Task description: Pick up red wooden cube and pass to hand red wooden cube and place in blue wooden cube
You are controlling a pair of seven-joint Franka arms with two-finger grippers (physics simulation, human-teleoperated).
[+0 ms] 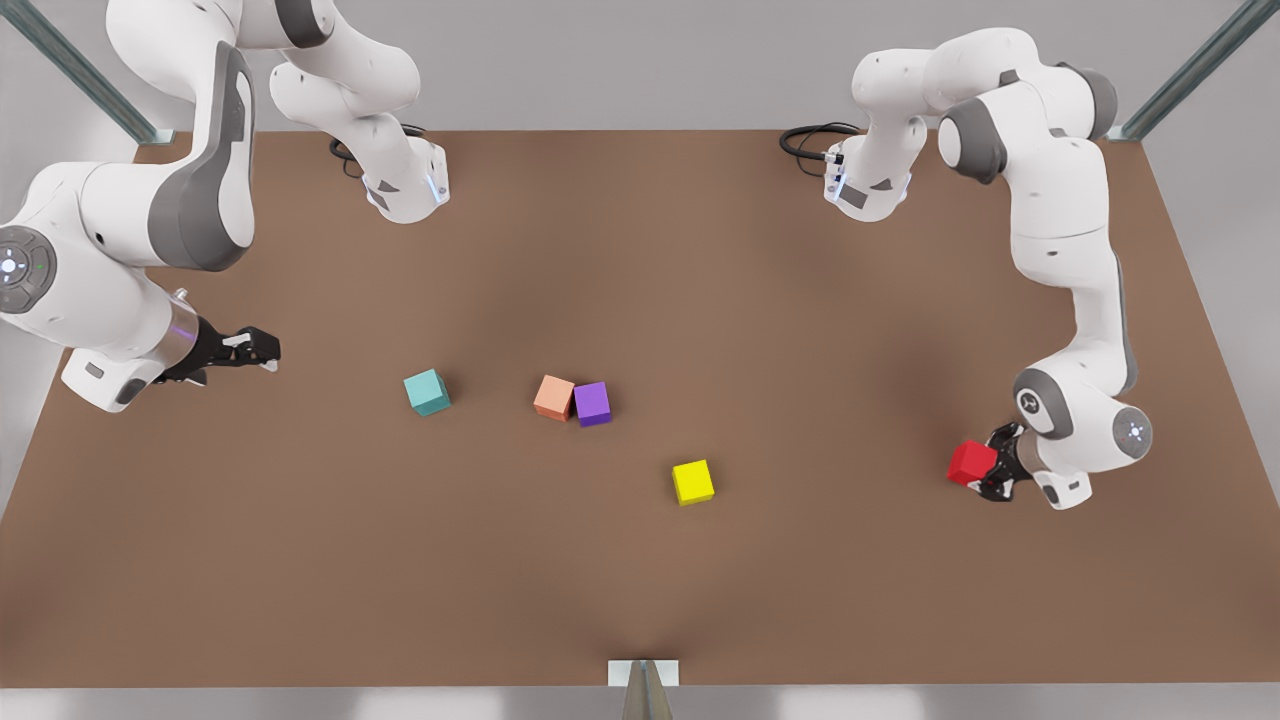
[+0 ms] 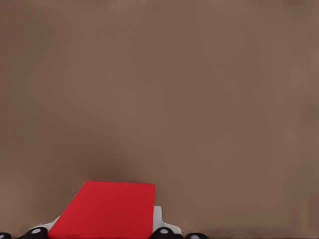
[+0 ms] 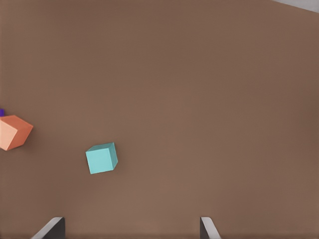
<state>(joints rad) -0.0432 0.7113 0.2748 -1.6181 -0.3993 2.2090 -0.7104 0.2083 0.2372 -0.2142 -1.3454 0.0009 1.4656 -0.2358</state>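
The red wooden cube (image 1: pixel 972 462) is at the front view's right, with my left gripper (image 1: pixel 982 466) shut on it. In the left wrist view the red cube (image 2: pixel 104 209) sits between the white pads (image 2: pixel 157 219), with bare table beyond it. The blue wooden cube (image 1: pixel 427 391), teal in colour, rests on the table left of centre. My right gripper (image 1: pixel 262 350) hangs at the front view's left, open and holding nothing. Its two fingers frame the right wrist view (image 3: pixel 129 229), and the teal cube (image 3: pixel 101 158) lies ahead of them.
A salmon-orange cube (image 1: pixel 553 397) and a purple cube (image 1: pixel 592 403) touch each other near the middle of the brown table (image 1: pixel 640 260). A yellow cube (image 1: pixel 693 482) lies nearer the front. The orange cube (image 3: pixel 14 132) also appears beside the teal one in the right wrist view.
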